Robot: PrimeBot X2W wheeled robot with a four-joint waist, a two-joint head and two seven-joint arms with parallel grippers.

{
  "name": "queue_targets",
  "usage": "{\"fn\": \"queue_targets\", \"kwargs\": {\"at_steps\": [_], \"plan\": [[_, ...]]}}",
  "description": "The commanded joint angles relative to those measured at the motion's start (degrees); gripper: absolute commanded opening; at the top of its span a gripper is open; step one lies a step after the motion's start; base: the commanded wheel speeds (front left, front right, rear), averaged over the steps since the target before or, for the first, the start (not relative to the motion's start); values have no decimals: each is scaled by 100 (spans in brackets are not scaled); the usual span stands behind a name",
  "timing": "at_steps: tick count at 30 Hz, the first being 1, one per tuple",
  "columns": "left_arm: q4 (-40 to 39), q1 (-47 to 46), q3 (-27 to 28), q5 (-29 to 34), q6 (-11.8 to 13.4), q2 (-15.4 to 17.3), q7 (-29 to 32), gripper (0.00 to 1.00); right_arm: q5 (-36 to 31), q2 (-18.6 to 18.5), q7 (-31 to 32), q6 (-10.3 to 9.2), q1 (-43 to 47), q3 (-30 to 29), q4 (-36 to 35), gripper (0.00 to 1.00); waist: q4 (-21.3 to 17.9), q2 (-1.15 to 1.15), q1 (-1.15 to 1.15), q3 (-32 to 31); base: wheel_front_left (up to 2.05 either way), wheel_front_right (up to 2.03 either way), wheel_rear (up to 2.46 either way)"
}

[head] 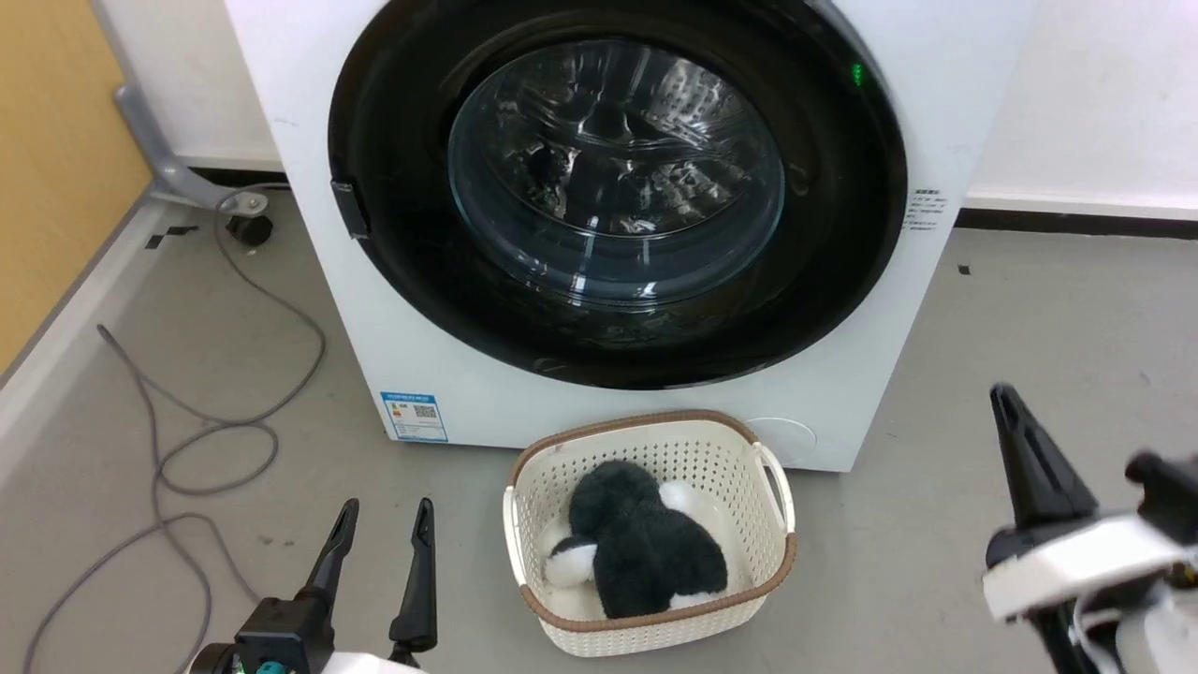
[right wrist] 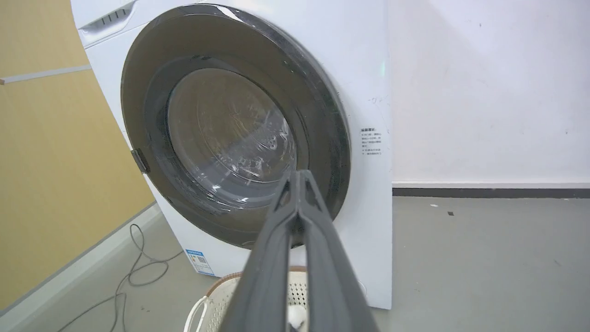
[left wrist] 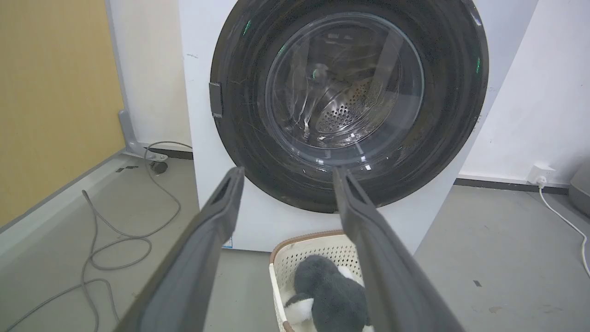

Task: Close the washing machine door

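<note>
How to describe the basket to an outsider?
Start at the white washing machine with its round black door. On the floor before it sits the cream perforated basket. Its brown rim and the dark plush toy inside set it apart from the grey cable looped further left.

A cream basket (head: 655, 629) with a brown rim sits on the grey floor (head: 983, 328). A fluffy dark and white toy (head: 646, 552) lies inside. A grey cable (head: 321, 351) curls near a yellow wall (head: 47, 140).
</note>
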Motion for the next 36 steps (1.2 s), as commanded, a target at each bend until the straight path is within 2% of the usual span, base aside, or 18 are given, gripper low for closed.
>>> {"fn": "queue_targets", "kwargs": {"at_steps": [1,2,3,4,7,14,29,30,36], "plan": [[-30,112,35,55,20,6,-25,100,-122,226,64,-4,322,-203,-226,0,-19,0,1,-27,0,0,0],[-40,142,36,69,23,4,-25,100,-217,306,95,-4,458,-283,-336,22,-25,0,1,-34,0,0,0],[-30,173,30,79,23,2,-25,100,-318,382,122,-4,584,-361,-432,50,-33,0,1,-39,0,0,0],[-10,200,22,80,16,0,-25,100,-423,459,157,-4,705,-435,-515,100,-40,0,1,-46,0,0,0],[48,246,21,94,18,-4,-25,100,-685,673,245,-4,1010,-617,-696,100,-46,0,1,-74,0,0,0],[98,268,43,223,49,12,-25,100,-1107,894,346,-4,1412,-789,-850,100,-6,0,1,-121,0,0,0],[105,306,-1,352,116,35,-25,100,-1306,996,388,-4,1563,-825,-861,100,72,0,1,-119,0,0,0],[110,225,-14,340,92,10,4,0,-1297,977,392,0,1485,-814,-840,0,73,0,1,-119,0,0,0],[99,212,-12,352,95,-2,38,0,-1325,986,410,0,1476,-811,-848,0,64,0,1,-114,0,0,0]]}}
